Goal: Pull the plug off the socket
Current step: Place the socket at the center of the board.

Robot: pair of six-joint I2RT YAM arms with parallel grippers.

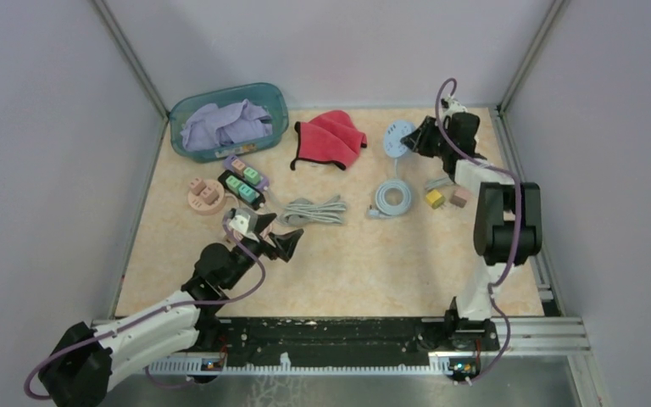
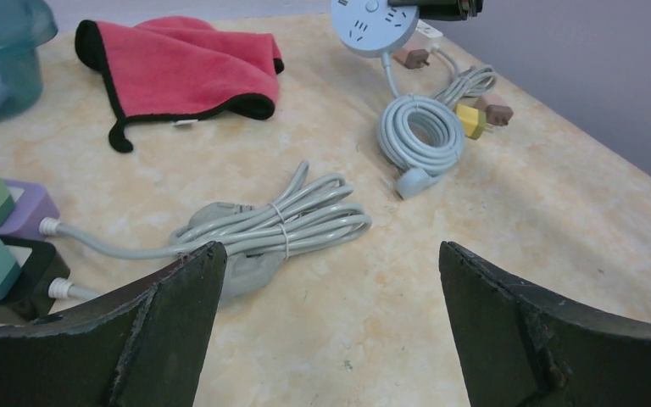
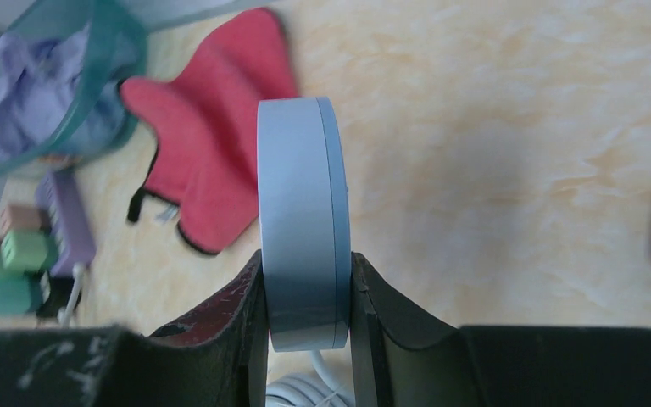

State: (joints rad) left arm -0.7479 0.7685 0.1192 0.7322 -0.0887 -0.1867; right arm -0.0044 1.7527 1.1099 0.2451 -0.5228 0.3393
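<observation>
My right gripper is shut on a round light-blue socket at the back of the table and holds it on edge; in the right wrist view the fingers clamp its two flat faces. In the left wrist view the socket shows only open slots on its face. Its cord lies coiled below it. A brown plug lies beside the socket. My left gripper is open and empty, high over bare table, next to a grey cable bundle.
A yellow plug and a brown plug lie right of the coil. A purple strip and a black strip with green plugs, and a pink round socket, sit at left. A red cloth and a teal basket are at the back.
</observation>
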